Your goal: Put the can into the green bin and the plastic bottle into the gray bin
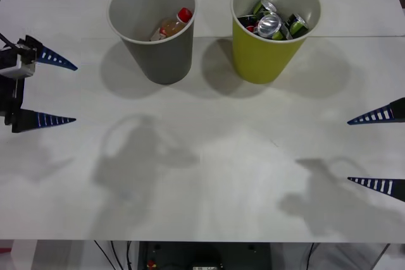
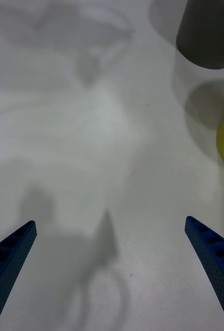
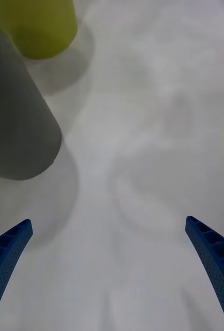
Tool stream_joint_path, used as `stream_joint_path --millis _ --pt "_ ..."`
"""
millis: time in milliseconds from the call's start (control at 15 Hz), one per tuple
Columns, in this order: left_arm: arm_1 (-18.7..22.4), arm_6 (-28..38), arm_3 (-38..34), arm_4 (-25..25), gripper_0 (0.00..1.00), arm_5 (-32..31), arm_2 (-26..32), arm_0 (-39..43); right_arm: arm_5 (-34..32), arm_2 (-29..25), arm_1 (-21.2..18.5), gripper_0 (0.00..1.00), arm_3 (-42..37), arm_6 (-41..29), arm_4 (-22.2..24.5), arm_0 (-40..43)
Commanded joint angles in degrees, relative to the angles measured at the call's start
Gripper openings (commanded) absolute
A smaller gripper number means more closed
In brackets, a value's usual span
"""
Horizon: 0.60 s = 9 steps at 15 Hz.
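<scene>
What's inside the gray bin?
The gray bin holds the plastic bottle, leaning against the inner wall with its red cap up and orange-pink contents. Its wall hides the bottom of the bin, so I cannot tell if anything else is there.

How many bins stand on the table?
2: the gray bin on the robot's left, holding the plastic bottle, and the green bin on its right, holding cans.

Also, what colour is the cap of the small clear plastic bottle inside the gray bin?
Red; the small clear plastic bottle's cap shows best in the front view.
</scene>
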Motion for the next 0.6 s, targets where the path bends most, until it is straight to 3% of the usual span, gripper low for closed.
stream_joint_path --millis 67,600 --pt "0.0 -4.3 0.0 1.1 1.0 -0.2 1.4 3.9 0.0 0.0 0.0 1.0 0.0 0.0 0.0 0.0" --pt "0.0 -11.8 0.0 3.8 1.0 -1.0 5.2 11.4 0.0 0.0 0.0 1.0 0.0 0.0 0.0 0.0"
